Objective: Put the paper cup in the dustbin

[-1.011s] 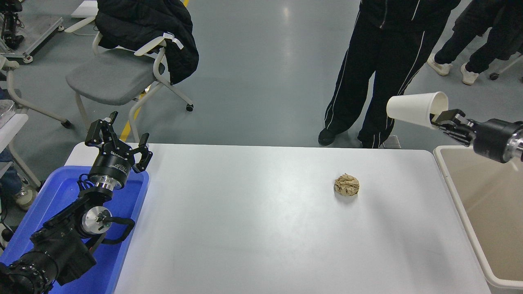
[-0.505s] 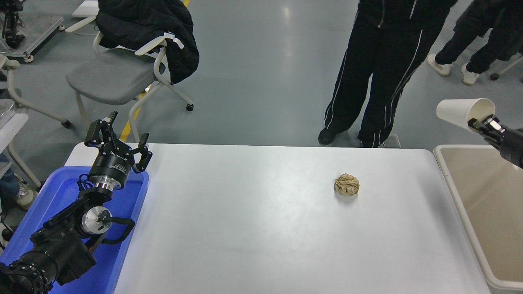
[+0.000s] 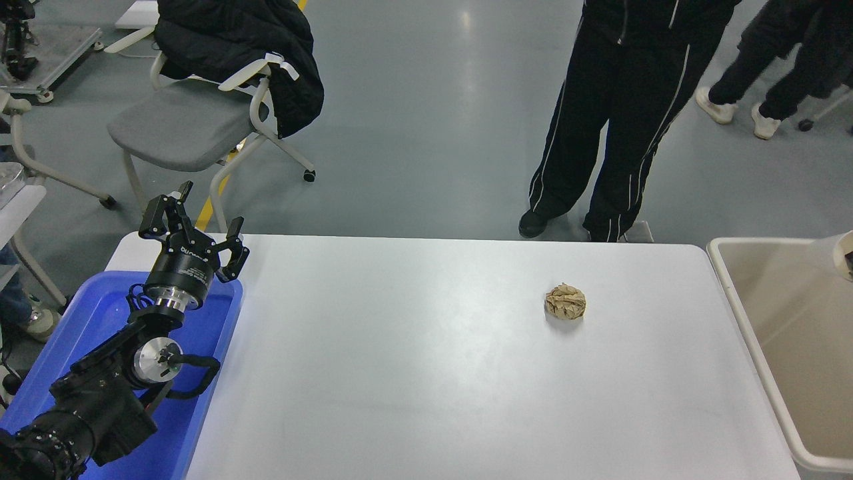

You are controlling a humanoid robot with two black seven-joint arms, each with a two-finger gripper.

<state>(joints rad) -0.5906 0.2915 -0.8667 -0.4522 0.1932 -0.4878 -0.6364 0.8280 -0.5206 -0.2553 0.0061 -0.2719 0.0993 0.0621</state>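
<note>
The white paper cup (image 3: 832,249) shows only in part at the right edge of the picture, lying sideways in the air over the back of the beige dustbin (image 3: 766,241). Of my right gripper (image 3: 848,258) only a dark sliver shows at the cup's rim; it still holds the cup, and the rest of the arm is out of view. My left gripper (image 3: 198,223) is open and empty, parked over the blue tray (image 3: 100,313) at the lower left.
A crumpled brown paper ball (image 3: 565,301) lies on the white table (image 3: 413,360), right of the middle. A person in dark trousers (image 3: 613,120) stands at the far side. A chair with a black jacket (image 3: 200,113) stands at the back left.
My right gripper has carried the cup to the right and down, from above the table's far right corner to over the dustbin, almost out of the picture. The left arm has not moved.
</note>
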